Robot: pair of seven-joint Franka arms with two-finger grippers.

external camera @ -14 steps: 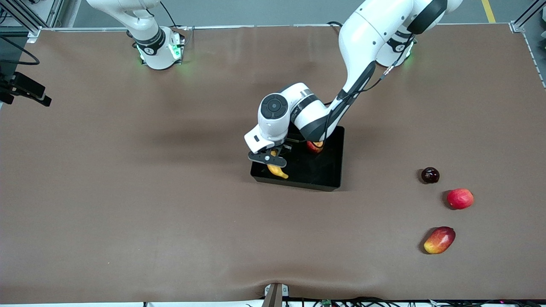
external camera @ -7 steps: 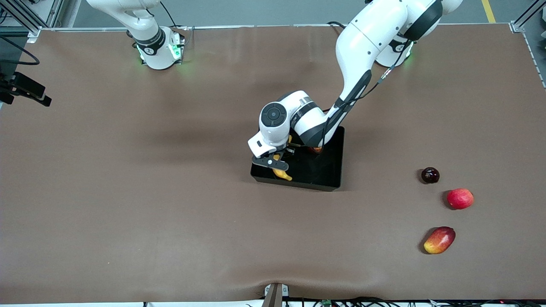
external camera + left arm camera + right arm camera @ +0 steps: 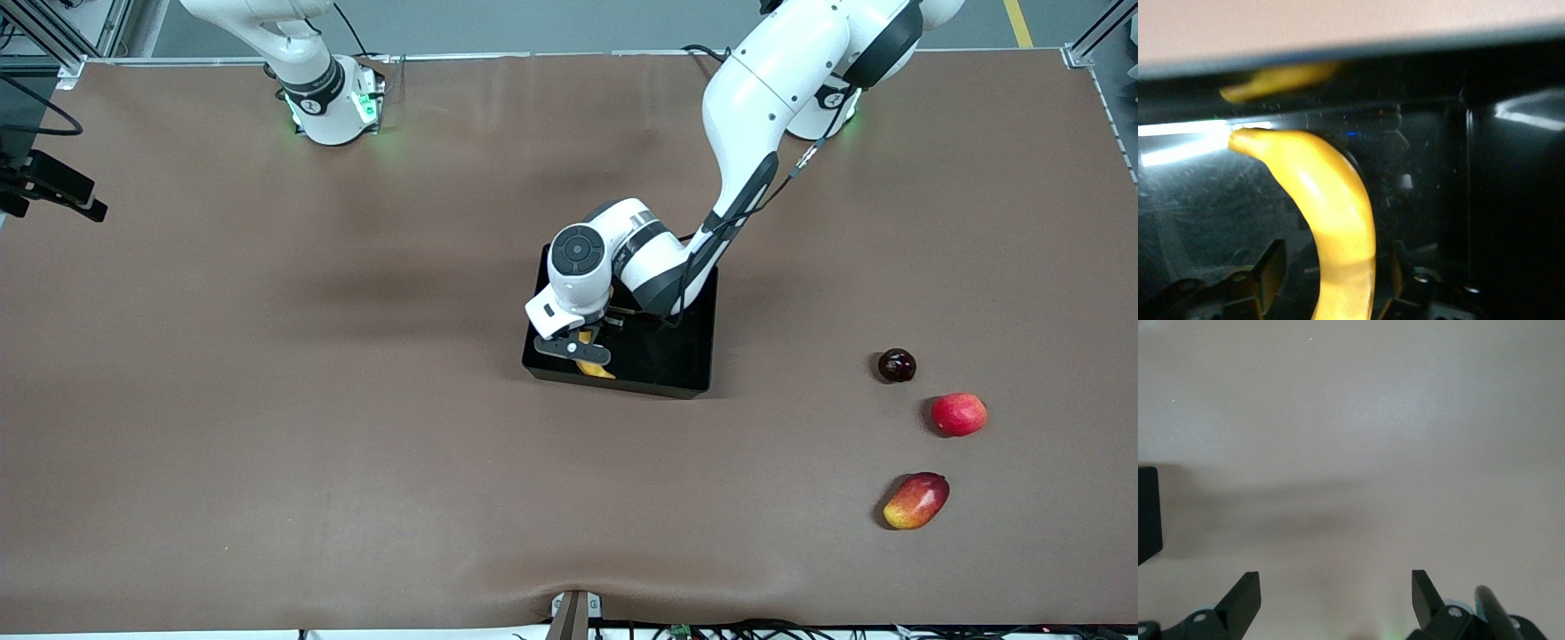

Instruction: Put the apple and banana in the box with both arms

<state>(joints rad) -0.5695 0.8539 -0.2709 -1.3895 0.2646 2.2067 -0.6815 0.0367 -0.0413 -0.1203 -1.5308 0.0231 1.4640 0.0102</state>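
Observation:
The black box (image 3: pixel 707 331) stands at the table's middle. My left gripper (image 3: pixel 578 348) is down inside it, at the corner nearer the front camera and toward the right arm's end. The yellow banana (image 3: pixel 594 367) lies between its jaws, tip against the box floor. In the left wrist view the banana (image 3: pixel 1331 200) runs between the fingers (image 3: pixel 1270 270) with a dark gap on each side, so the gripper (image 3: pixel 1336 273) is open. The apple is hidden under the left arm. My right gripper (image 3: pixel 1336 587) is open and empty over bare table, at the left edge of the front view.
Three loose fruits lie toward the left arm's end: a dark round fruit (image 3: pixel 896 365), a pinkish-red round fruit (image 3: pixel 958 414) and a red-yellow mango (image 3: pixel 916 500). My black right gripper (image 3: pixel 53 188) sticks in at the right arm's end.
My left gripper has sunk lower into the box with the banana, and the banana's tip has come down to the floor. The left arm now covers the apple that showed before.

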